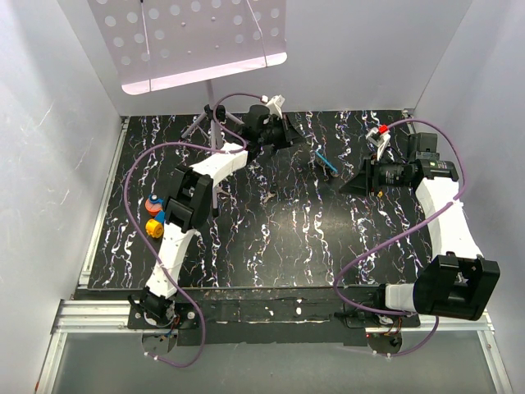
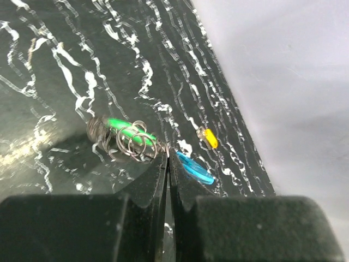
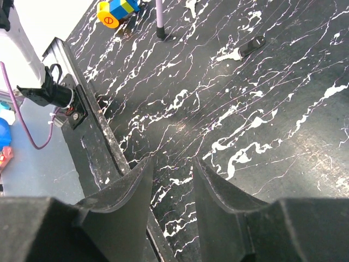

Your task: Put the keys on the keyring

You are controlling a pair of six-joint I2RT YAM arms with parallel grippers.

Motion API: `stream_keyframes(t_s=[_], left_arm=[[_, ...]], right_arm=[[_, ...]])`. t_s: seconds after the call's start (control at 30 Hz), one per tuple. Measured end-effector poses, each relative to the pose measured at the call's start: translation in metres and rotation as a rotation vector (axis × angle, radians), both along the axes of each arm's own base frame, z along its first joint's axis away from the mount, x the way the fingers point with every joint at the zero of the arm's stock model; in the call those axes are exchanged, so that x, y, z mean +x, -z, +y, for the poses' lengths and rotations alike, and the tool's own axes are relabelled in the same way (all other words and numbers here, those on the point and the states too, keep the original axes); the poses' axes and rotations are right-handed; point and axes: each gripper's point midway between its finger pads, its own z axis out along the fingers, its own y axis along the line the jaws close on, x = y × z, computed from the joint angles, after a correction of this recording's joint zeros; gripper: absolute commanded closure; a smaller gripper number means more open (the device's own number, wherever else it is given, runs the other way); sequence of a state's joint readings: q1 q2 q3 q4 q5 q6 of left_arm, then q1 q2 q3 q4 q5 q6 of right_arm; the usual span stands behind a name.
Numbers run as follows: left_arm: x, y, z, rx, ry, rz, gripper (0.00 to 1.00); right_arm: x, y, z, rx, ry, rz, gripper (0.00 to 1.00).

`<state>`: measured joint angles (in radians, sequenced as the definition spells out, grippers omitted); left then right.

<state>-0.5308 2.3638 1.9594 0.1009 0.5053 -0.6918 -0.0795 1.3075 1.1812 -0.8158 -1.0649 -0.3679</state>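
L gripper [image 2: 168, 157]: jaws nearly closed, pads slightly apart, a small gap between them. The tips are right at the keyring [image 2: 134, 143], a cluster of thin silvery loops. We cannot confirm whether a wire is nipped between the pads or the tips merely sit against it. Just R of the tips in the left wrist view, partly behind one finger, is the ring's light-blue tag [image 2: 195, 168]. Past the loops, to the L, is the key [image 2: 123, 126]: tiny, bright green plastic head, blurred. Its long axis runs diagonally from upper L down toward the tips and overlaps the loops; whether it is threaded on we cannot tell. A small yellow piece [image 2: 209, 137] lies apart on the dark marbled surface [image 2: 65, 65], beyond the tag; poss. a second key, too small to judge. R gripper [image 3: 172, 166]: approx. half open, nothing between the fingers, only bare surface under them. In the top view the tag sits between the two grippers, L arm clearly nearer, R gripper off to the robot's right of it and apart. Our judgement: the next move needs the L arm to steady the loop while the R comes across to the key, approaching along the key's long axis. Risk: thin wire slipping off the pads.
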Motion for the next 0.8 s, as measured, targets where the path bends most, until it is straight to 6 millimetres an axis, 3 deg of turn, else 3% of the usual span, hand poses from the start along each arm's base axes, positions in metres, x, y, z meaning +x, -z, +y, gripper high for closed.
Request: stream_keyframes(t_s=[0.13,0.23,0.3,0.4,0.57,0.67,0.8], left_arm=[[0.004,0.015,0.009,0.06,-0.031,0.017,0.8],[0.002,0.026,0.014,0.111,-0.029,0.026,0.6],[-0.001,0.033,0.018,0.147,-0.02,0.028,0.53],[-0.008,0.032,0.024,0.195,-0.005,0.026,0.43],[-0.039,-0.005,0.043,0.239,0.032,-0.04,0.31],[-0.076,-0.035,0.064,0.253,0.055,-0.089,0.22],[-0.141,-0.072,0.099,0.245,0.067,-0.194,0.12]], right_arm=[[0.002,0.0,-0.001,0.005,0.003,-0.006,0.57],[0.002,0.0,-0.001,0.007,0.002,-0.004,0.57],[0.002,0.0,-0.001,0.007,0.003,-0.003,0.57],[0.002,0.001,-0.001,0.002,0.006,-0.003,0.57],[0.005,0.007,-0.006,-0.037,0.028,-0.001,0.55],[0.007,0.01,-0.013,-0.077,0.061,-0.006,0.5],[0.01,0.007,-0.027,-0.129,0.126,-0.034,0.43]])
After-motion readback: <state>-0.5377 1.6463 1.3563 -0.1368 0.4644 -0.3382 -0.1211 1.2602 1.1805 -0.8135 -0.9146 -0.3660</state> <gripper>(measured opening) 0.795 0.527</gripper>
